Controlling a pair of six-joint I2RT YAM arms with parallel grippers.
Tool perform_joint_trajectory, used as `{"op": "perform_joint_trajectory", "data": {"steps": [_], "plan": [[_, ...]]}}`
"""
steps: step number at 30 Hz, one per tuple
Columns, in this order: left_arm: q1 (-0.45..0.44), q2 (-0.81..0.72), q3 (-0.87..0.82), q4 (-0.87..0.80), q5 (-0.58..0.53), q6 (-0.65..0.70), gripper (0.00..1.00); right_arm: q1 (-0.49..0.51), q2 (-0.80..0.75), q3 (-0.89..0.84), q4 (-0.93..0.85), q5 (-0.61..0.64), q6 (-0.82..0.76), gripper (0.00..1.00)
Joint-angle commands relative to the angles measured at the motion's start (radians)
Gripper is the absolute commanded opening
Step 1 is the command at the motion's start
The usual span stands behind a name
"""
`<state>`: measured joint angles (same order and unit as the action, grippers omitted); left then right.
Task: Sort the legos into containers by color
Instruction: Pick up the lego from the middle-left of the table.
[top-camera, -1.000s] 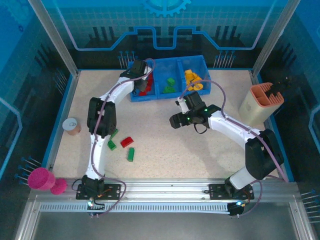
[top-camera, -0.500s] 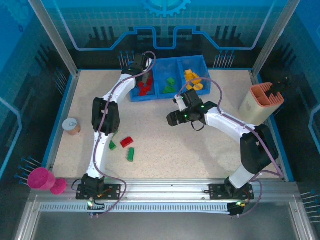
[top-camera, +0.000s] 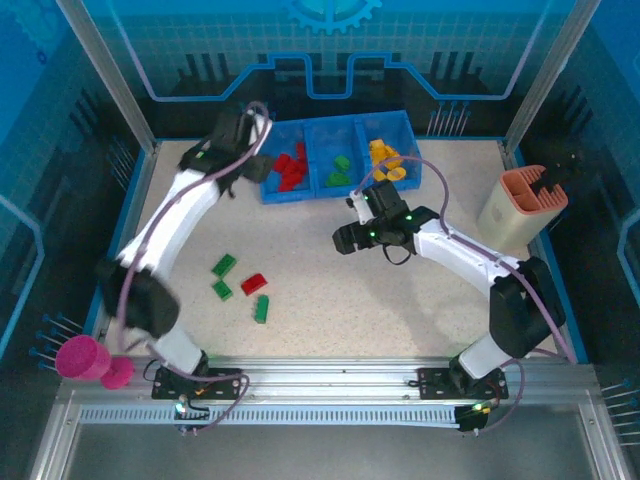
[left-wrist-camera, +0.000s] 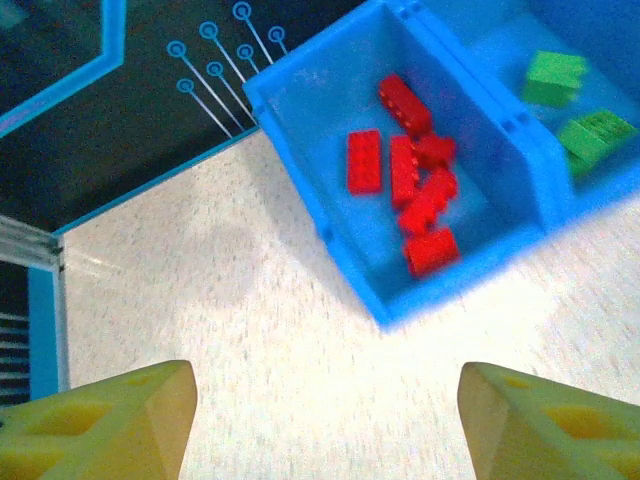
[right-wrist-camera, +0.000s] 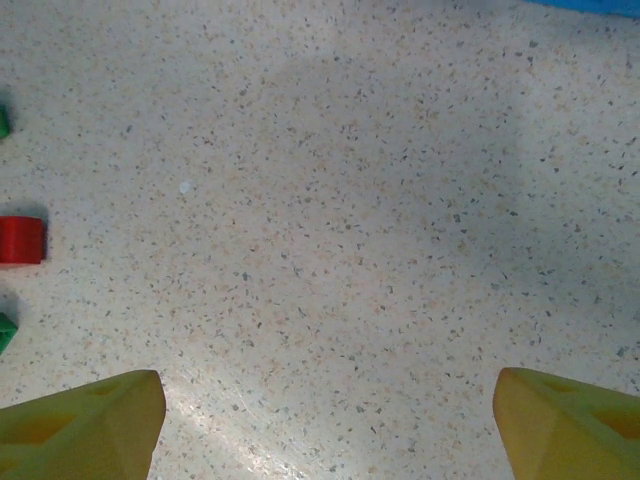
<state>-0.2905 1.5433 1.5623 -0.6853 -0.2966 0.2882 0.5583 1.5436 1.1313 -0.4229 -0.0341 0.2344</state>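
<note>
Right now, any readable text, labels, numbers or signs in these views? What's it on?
None readable.
The back panel carries only a gear emblem and circuit-style lines, no letters.
The blue tray, the bricks and the tan holder show no label or number.

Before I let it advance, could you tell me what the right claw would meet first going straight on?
Most likely the bare tabletop: the open right claw aims down at speckled surface with nothing in its gap. The red lego sits at the wrist view's left edge, off that line; depth is uncertain.
</note>
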Motion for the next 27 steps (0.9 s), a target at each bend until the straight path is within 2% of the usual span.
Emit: {"op": "perform_joint_trajectory", "data": {"steps": [1, 3, 5, 9, 12, 27], "plan": [[-0.077, -0.128, -0.261, -0.202, 0.043, 0.023, 0.71, 0.012, -0.049, -0.008, -0.027, 0.006, -0.022, 0.87], [-0.119, -0.221, -0.392, -0.258, 0.021, 0.015, 0.7, 0.012, -0.073, -0.005, -0.05, 0.021, -0.034, 0.87], [-0.127, -0.303, -0.496, -0.266, 0.047, 0.008, 0.7, 0.011, -0.087, -0.005, -0.056, 0.022, -0.037, 0.87], [-0.14, -0.426, -0.652, -0.193, 0.081, 0.039, 0.71, 0.011, -0.082, 0.001, -0.064, 0.014, -0.032, 0.87], [-0.143, -0.472, -0.699, -0.143, 0.067, 0.057, 0.71, 0.013, -0.07, 0.022, -0.096, 0.02, -0.02, 0.87], [-0.172, -0.304, -0.775, 0.026, 0.045, 0.109, 0.72, 0.012, -0.059, 0.013, -0.08, 0.022, -0.028, 0.88]]}}
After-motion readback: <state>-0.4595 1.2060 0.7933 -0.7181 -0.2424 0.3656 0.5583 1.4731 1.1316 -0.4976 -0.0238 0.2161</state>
